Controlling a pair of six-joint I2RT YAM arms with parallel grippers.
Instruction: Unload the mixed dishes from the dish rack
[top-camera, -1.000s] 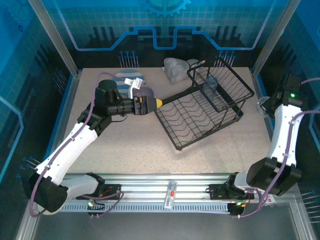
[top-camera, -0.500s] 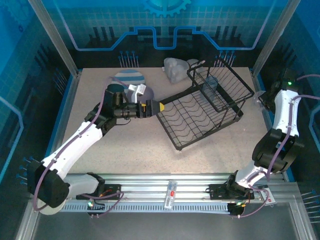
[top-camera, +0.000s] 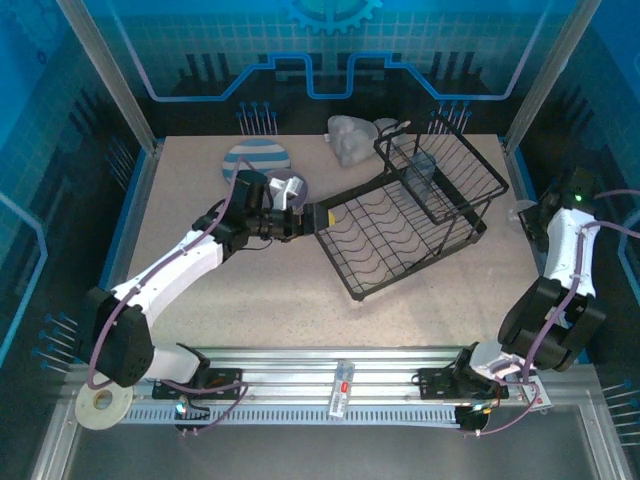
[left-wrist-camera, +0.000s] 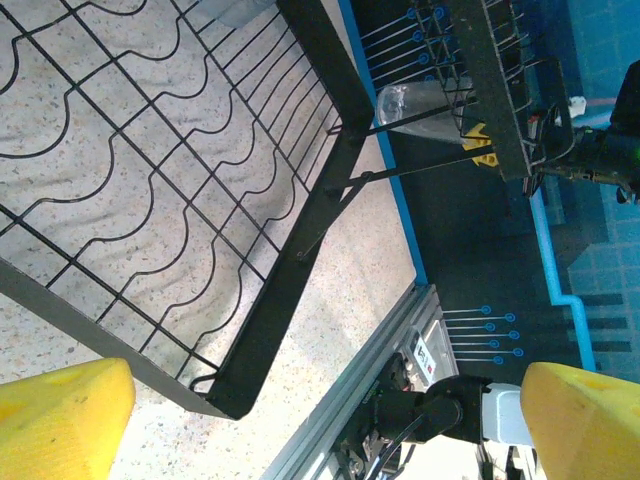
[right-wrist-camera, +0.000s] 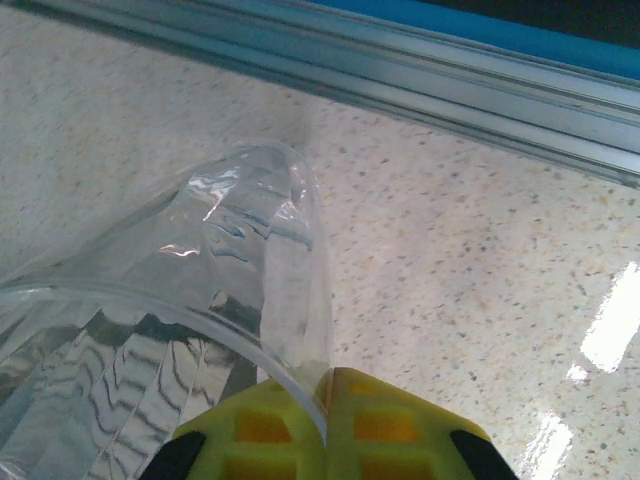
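Right of centre, dish rack (top-camera: 405, 212), long axis diagonal, near-left to far-right.

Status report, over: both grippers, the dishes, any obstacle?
Left gripper open at left corner of dish rack. Right gripper shut on clear cup. A second cup in the rack basket. No obstacle seen.

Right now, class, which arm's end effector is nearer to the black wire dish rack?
Left. The left end effector hangs open at the dish rack's left corner; the right end effector, shut on a clear cup, is off its right side.
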